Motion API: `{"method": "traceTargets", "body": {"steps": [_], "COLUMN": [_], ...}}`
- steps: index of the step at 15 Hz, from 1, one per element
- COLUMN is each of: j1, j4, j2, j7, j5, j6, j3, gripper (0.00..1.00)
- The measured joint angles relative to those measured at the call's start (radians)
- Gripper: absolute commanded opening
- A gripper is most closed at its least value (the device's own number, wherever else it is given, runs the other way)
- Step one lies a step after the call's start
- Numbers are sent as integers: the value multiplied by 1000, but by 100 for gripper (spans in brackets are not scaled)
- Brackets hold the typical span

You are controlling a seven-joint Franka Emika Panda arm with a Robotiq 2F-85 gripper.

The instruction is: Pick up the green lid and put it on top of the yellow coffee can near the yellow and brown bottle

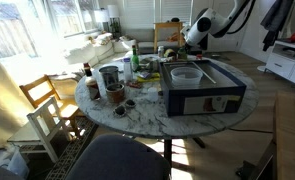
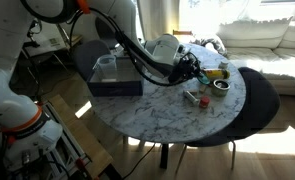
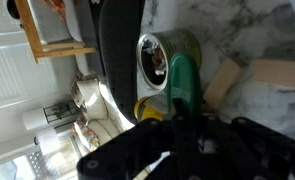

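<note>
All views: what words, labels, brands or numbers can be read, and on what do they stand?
No text can be read in any view.
Box: there is a pale patch on its front, too blurred to read.
Bottle: its label is too small to read.
Can: no legible print shows in the wrist view.
Lid: plain green, no marking visible.

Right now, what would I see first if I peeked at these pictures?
A round marble table with a big dark box on it, and bottles crowded at one side. In an exterior view the gripper reaches over the table next to the box. In the wrist view, a bright green lid shows right by an open can.
</note>
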Motion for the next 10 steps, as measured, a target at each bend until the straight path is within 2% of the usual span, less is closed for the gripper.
{"method": "traceTargets", "body": {"steps": [3, 7, 10], "j1": [5, 12, 1], "j4": [-39, -31, -12], "j2": [-26, -27, -16], "j7": [17, 64, 63], "j5": [20, 25, 46], "j6": [-73, -170, -249], "j3": [-5, -1, 29], "gripper": [1, 1, 1]}}
